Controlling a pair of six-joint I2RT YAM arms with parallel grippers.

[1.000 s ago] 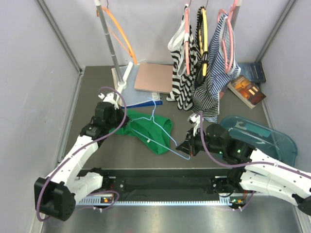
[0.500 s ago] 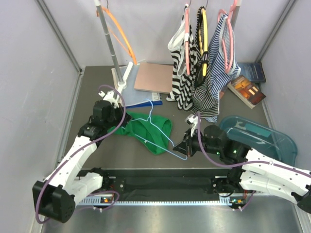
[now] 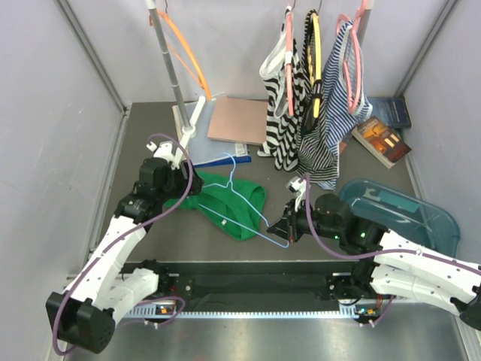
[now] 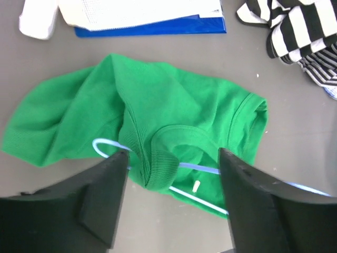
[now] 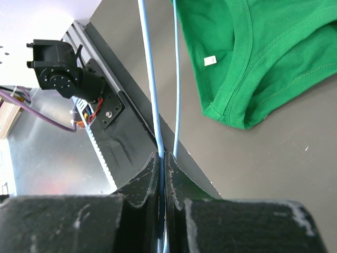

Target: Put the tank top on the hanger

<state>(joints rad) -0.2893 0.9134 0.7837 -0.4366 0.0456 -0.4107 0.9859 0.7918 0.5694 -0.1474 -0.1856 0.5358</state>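
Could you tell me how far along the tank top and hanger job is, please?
Done: right gripper shut on the hanger, whose far end runs under the tank top neckline. In hand: open left gripper hovers over the fabric. Left: pulling the top fully onto the hanger.

Your two arms share one look: white moulded shells over the long links, black round housings at the joints. On the left arm [image 3: 113,248] a purple cable [image 3: 159,138] runs up from the black base block and loops over the wrist. The right arm [image 3: 421,265] carries a matching purple lead [image 3: 307,214] and a small green light [image 3: 361,235] on its dark forearm, possibly a status lamp. Orange wires [image 3: 161,307] sit by each base. The left hand [image 4: 174,158] has two broad, matte black wedge fingers [image 4: 105,195] with flat inner faces. The right hand [image 5: 163,163] also has black fingers [image 5: 139,182], their edges scuffed with pale scratches.
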